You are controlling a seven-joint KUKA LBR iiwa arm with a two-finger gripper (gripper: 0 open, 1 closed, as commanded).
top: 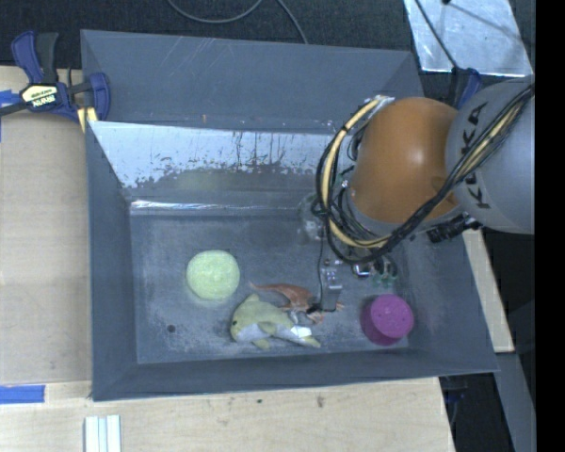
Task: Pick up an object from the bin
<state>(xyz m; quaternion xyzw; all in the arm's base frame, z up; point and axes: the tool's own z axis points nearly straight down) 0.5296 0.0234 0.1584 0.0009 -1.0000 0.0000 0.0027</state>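
Camera view: bin [113, 252] holds green ball [213, 276], magenta puck [387, 318], yellowish toy, reddish-brown toy; hand [329, 298] beside toys, grip unreadable.

I count three loose things here as bystanders, one a reddish-brown toy by the yellowish one. A pale green ball [213, 276] sits on the floor of the bin [113, 252] toward the left, apart from everything else. A magenta round block [387, 318], short with a flat top face, stands near the front right corner, close to the sloping wall. Outside, past the far rim, black cables [217, 8] loop across the dark floor [358, 8], and a crinkled silvery sheet [463, 22] lies at the far right.
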